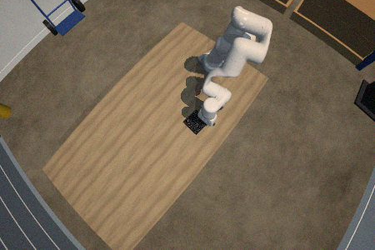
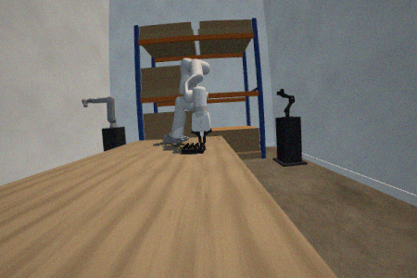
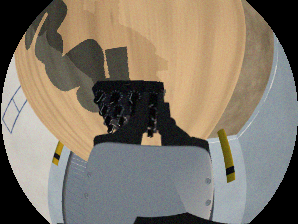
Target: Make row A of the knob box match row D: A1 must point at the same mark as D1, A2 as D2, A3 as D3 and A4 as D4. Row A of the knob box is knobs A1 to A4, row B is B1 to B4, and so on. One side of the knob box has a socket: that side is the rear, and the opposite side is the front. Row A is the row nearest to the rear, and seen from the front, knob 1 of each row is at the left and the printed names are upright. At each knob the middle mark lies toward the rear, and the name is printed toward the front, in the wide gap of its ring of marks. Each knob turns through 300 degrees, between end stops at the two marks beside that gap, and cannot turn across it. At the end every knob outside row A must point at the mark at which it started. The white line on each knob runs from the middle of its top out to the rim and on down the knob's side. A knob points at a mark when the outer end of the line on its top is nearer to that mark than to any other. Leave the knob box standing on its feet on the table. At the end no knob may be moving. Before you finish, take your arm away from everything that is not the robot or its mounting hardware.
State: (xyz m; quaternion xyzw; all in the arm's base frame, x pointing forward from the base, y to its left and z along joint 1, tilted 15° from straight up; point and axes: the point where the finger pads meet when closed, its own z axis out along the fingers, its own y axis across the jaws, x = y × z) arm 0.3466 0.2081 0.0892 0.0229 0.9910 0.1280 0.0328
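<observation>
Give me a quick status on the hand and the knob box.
Hand down on the knob box, closed narrow, apparently on a knob. Box flat on the table. Which knob: cannot tell. Nothing in the way.

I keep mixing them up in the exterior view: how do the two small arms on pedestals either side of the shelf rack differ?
The left small arm is light grey and reaches sideways. The right small arm is black and stands upright, kinked. The left pedestal is partly hidden by the table; the right pedestal shows in full. Both pedestals are black and flank the shelf rack.
</observation>
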